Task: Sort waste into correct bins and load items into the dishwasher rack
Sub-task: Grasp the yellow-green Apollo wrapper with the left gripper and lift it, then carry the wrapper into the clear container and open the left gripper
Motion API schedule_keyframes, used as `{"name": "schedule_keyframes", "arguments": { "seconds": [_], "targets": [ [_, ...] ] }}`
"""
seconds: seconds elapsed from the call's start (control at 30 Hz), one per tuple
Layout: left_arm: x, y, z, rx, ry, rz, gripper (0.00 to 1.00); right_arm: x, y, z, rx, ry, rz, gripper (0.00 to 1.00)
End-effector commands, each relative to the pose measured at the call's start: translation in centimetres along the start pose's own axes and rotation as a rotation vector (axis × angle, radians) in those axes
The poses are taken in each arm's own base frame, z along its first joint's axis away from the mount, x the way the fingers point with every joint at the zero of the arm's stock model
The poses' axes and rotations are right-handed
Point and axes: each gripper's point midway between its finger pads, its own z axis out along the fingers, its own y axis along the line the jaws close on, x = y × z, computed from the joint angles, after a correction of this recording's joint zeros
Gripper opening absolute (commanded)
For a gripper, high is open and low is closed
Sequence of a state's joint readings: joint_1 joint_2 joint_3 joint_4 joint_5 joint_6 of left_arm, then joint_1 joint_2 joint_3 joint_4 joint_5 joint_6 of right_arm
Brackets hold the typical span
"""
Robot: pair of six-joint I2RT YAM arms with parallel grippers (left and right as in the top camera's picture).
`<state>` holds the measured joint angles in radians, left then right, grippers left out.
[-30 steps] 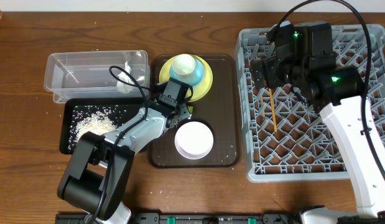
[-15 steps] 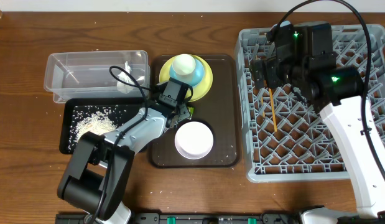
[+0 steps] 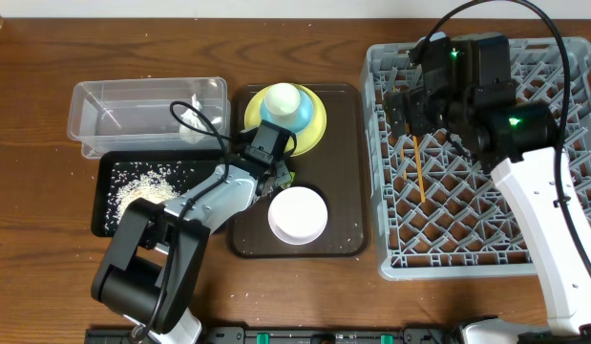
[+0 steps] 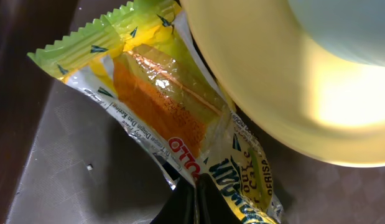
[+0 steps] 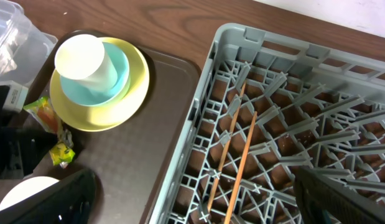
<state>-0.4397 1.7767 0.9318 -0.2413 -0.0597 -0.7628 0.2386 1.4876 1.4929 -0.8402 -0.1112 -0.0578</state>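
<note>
Chopsticks: pair in right wrist, two overhead; right fingers wide, left fingers pinch wrapper.

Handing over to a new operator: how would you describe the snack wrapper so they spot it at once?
Start at the brown serving tray left of the grey dishwasher rack. At the near edge of the yellow plate lies the snack wrapper, pinched by the left tool. It is the only crinkly green-and-yellow packet there, with an orange see-through middle.
</note>
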Motion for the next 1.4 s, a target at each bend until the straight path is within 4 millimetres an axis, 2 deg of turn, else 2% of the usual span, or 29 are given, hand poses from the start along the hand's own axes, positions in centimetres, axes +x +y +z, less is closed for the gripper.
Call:
{"name": "schedule_keyframes", "arguments": {
  "seconds": [0.0,0.13,0.23,0.3,0.47,0.6,0.73,1.0,1.17,1.27,1.37],
  "targets": [
    [-0.9,-0.4,-1.4,0.017,-0.033,-0.007,0.06,-0.2,-0.2,0.0,0.005,-0.004,0.013,0.99],
    [-2.7,-1.6,-5.3,0.093,-0.105,-0.008,0.06,-0.2,-0.2,0.0,0.005,-0.004,0.014,0.99],
    [-4.7,-2.6,-9.5,0.174,-0.202,0.006,0.06,-0.2,-0.2,0.0,0.005,-0.004,0.014,0.99],
    [-6.4,-2.4,-12.4,0.190,-0.301,0.002,0.06,-0.2,-0.2,0.0,0.005,-0.004,0.014,0.99],
    [-10.4,0.2,-17.8,0.118,-0.557,-0.066,0.06,-0.2,-0.2,0.0,0.005,-0.004,0.014,0.99],
    [-13.5,2.6,-19.6,0.055,-0.684,-0.125,0.06,-0.2,-0.2,0.0,0.005,-0.004,0.014,0.99],
    [-15.9,5.6,-18.8,-0.008,-0.715,-0.201,0.06,-0.2,-0.2,0.0,0.005,-0.004,0.013,0.99],
    [-20.6,11.1,-14.5,-0.112,-0.767,-0.339,0.06,-0.2,-0.2,0.0,0.005,-0.004,0.014,0.99],
    [-21.8,11.2,-11.5,-0.089,-0.736,-0.282,0.06,-0.2,-0.2,0.0,0.005,-0.004,0.014,0.99],
    [-21.7,11.8,-10.3,-0.114,-0.719,-0.272,0.07,-0.2,-0.2,0.0,0.005,-0.004,0.013,0.99],
    [-21.7,12.4,-9.6,-0.129,-0.709,-0.279,0.24,-0.2,-0.2,0.0,0.005,-0.004,0.013,0.99]
  ]
}}
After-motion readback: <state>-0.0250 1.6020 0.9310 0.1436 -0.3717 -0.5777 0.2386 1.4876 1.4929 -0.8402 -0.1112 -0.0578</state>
